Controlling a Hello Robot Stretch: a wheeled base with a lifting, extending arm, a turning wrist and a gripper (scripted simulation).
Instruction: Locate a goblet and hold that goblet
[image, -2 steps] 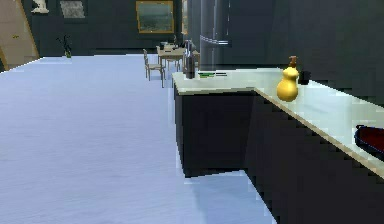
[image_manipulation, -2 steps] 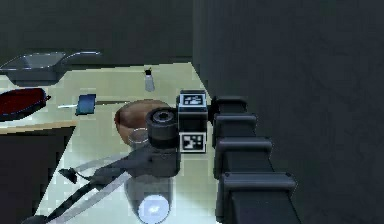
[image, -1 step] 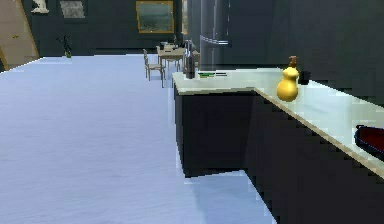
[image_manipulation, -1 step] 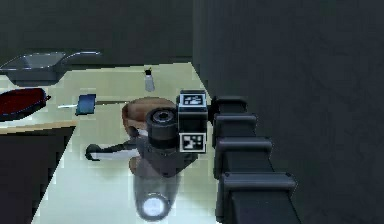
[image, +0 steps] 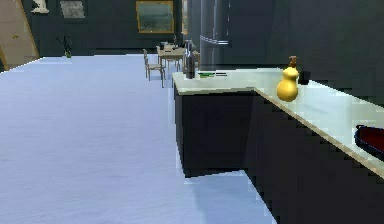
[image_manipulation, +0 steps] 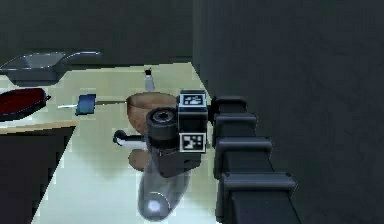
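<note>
A brown bowl (image_manipulation: 150, 102) and clear vessel (image_manipulation: 160, 192) sit on the counter (image_manipulation: 95, 160) near the hand (image_manipulation: 126, 139).

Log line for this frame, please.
place: kitchen countertop | end effector: by brown bowl and clear glass vessel | holding: cannot tell

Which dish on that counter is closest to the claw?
The brown bowl, seen right next to the claw in the arm side view. The red dish lies far off at that view's left edge, past the flat blue thing.
</note>
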